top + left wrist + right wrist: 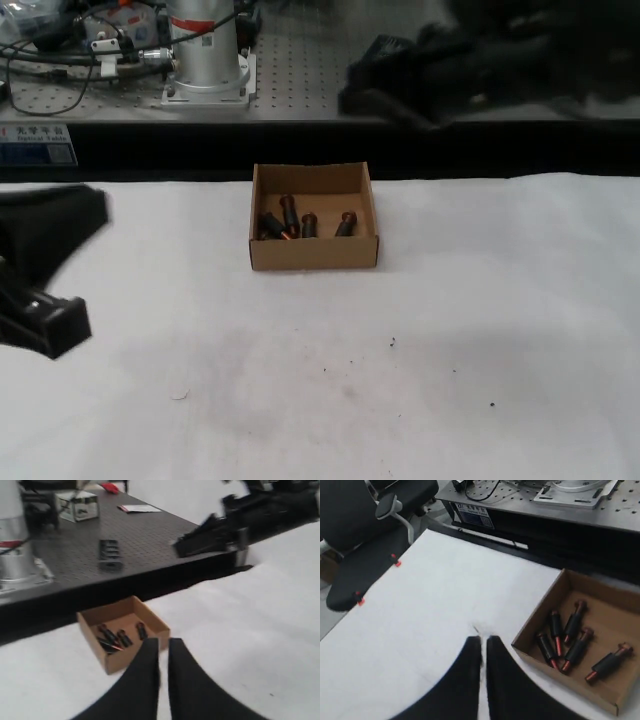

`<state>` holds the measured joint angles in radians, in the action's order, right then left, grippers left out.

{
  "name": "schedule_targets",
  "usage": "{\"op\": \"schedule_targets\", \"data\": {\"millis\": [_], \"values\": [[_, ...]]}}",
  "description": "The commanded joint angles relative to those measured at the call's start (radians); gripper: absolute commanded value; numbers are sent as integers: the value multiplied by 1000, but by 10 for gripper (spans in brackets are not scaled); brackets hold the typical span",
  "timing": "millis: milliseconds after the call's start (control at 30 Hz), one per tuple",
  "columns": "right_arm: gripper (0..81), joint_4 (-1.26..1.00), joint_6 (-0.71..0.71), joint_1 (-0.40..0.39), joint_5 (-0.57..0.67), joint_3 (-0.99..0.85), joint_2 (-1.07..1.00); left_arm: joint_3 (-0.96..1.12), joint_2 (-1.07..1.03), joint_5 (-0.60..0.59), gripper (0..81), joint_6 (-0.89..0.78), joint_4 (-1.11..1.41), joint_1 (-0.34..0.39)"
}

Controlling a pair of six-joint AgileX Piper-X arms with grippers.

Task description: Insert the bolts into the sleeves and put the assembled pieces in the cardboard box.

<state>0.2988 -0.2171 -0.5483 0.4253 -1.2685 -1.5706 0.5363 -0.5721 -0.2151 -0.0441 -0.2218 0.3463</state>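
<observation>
Five assembled pieces [576,649] lie in the cardboard box [605,615]; left gripper [164,644] and right gripper [483,641] are both closed, empty. Withdraw (likely the last step) clear of the box wall.

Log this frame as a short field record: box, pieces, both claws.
Box: cardboard, open top, on white cloth.
Pieces: five, bolts in sleeves, lying in the box.
Left claw: shut, holding nothing, over the cloth.
Right claw: shut, holding nothing, over the cloth.
</observation>
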Motion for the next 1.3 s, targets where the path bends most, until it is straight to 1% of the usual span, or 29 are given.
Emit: {"op": "schedule_targets", "data": {"millis": [0,100,267,433,567,700,800,867,933,1267], "values": [[45,-15,49,5,-34,163,140,9,38,96,6,38,6,-4],[45,-97,72,-2,-35,343,281,7,65,125,6,38,6,-4],[45,-331,83,-2,-35,608,454,-38,93,129,6,35,-14,-4],[45,-556,83,-2,-26,747,526,-181,122,129,6,18,-37,-4],[45,-575,48,-2,-31,791,553,-249,148,134,6,18,-37,-4],[45,-577,-62,-2,-38,825,553,-286,150,161,6,18,-38,-4],[45,-607,-143,-2,-96,845,553,-293,150,159,6,20,-39,-4],[45,-619,-151,-2,-166,850,553,-293,150,159,6,20,-46,-4],[45,-618,-147,-2,-198,850,553,-293,150,159,6,20,-46,-4],[45,-618,-147,-2,-207,850,553,-293,150,159,6,20,-46,-4]]}}
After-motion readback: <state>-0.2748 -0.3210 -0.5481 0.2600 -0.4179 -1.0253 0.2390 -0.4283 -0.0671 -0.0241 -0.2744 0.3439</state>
